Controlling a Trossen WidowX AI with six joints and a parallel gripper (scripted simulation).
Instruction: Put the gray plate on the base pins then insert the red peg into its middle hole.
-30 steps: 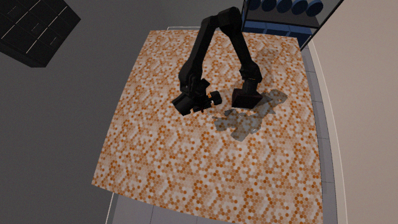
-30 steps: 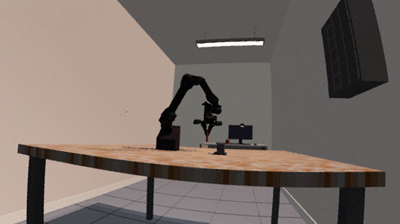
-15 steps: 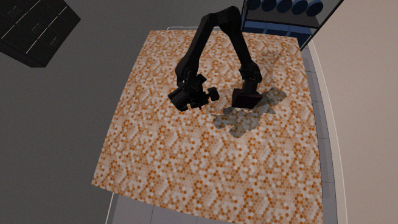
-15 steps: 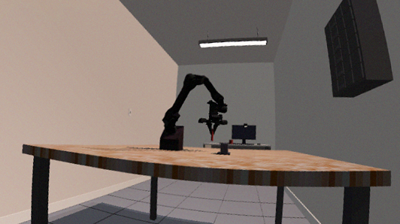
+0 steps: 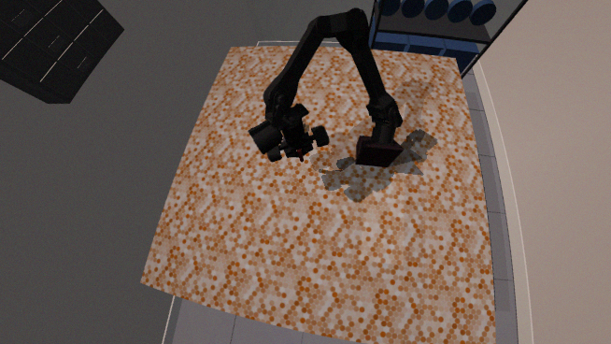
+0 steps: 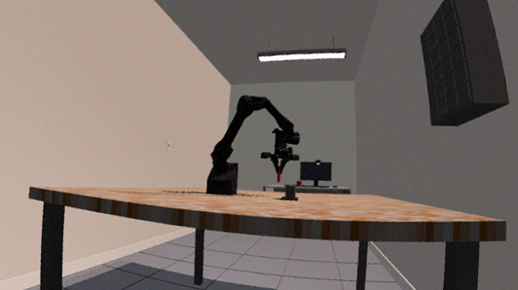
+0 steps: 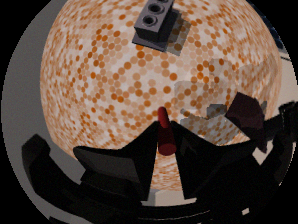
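My gripper [image 6: 280, 169] [image 7: 164, 124] is shut on the red peg [image 5: 301, 156] [image 6: 279, 176] [image 7: 167, 144]. The peg points down from the fingertips, slightly tilted in the exterior view, and hangs in the air above the table. The gray plate [image 6: 290, 190] [image 7: 141, 21] shows as a block with round holes facing up, on the darker base [image 7: 146, 43]. It looks flat there, but its far end is cut off at the top of the wrist view. The middle hole's surroundings are only partly visible. The peg is apart from the plate. Plate and base cannot be made out in the top view.
The patterned table [image 5: 327, 262] [image 6: 339, 206] [image 7: 110, 75] lies below. The arm's dark mount [image 5: 379, 151] [image 6: 223, 181] [image 7: 246, 114] stands on it beside the gripper. The arm's shadow falls across the table near the mount. A desk with a monitor [image 6: 315, 171] stands beyond the table.
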